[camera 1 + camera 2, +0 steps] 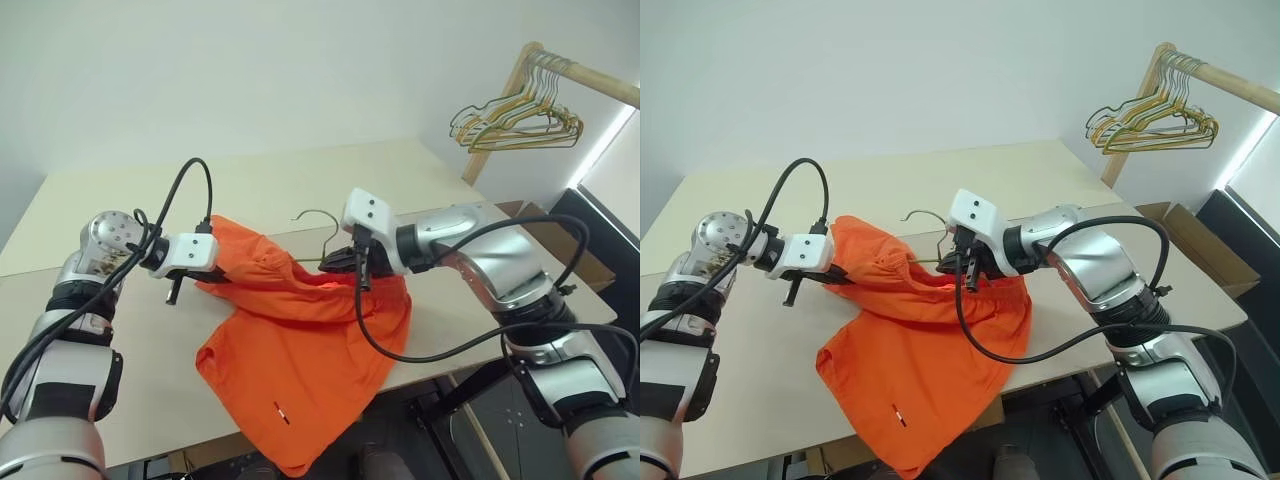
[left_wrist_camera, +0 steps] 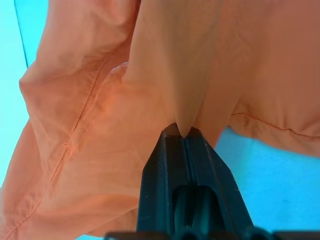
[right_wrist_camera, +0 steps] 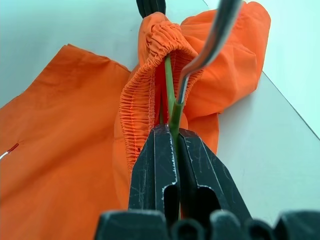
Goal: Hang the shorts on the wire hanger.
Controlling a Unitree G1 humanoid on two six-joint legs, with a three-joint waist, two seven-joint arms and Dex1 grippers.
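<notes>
Shorts [image 1: 300, 340] hang legs-down; hanger [image 1: 318, 222] hook up, away from robot.

A: Arm build? 
B: Silver-grey shells with black joint bands; white boxy wrist housings, each with two small dark dots.
A: Cabling? 
B: Black cables loop from each wrist housing back along the forearms.
A: Ends? 
B: Left gripper [image 2: 184, 137] and right gripper [image 3: 167, 132]: black, scuffed fingers.

Most of the hanger [image 1: 318, 222] lies buried inside the shorts [image 1: 300, 340]; just its hook and a short wire stretch show. The shorts' lower hem drops past the table edge [image 1: 440, 352], its end just inside the frame.
</notes>
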